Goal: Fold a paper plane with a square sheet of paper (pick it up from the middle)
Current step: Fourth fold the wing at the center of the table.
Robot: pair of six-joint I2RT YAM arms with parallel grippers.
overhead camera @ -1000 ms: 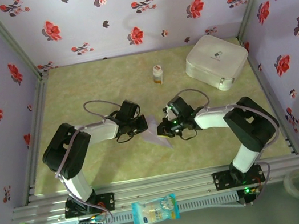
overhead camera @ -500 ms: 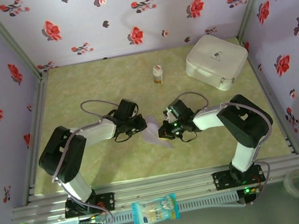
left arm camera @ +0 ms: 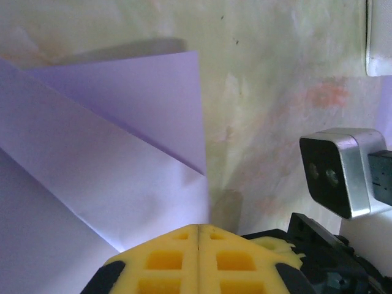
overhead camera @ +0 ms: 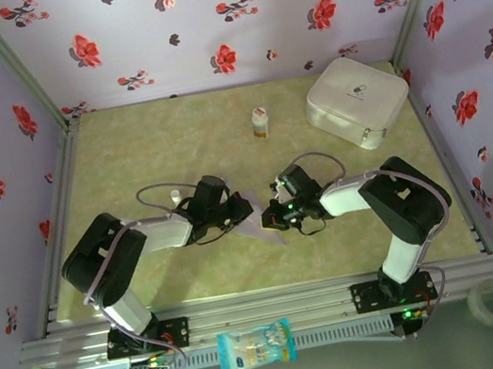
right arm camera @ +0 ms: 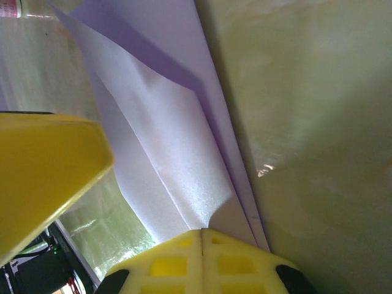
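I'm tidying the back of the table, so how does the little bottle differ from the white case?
The little bottle is small and slim; the white case is much bigger. The bottle stands upright; the case lies flat. The bottle is near the middle, the case by the far right corner. Both are pale and rest on the table.

Centre frame is jammed: the left gripper (overhead camera: 240,210) and right gripper (overhead camera: 277,214), both pinched closed, meet almost tip to tip over the folded lavender paper (overhead camera: 261,228), leaving no lane between them. At upper centre a small white bottle (overhead camera: 260,123) stands upright. A white case (overhead camera: 356,100) takes up the upper-right corner, with a bare gap separating the two. The upper left of the table (overhead camera: 125,144) lies free, apart from a tiny white object (overhead camera: 175,195) near the left arm (overhead camera: 154,231). Flowered walls (overhead camera: 199,21) box in three sides.
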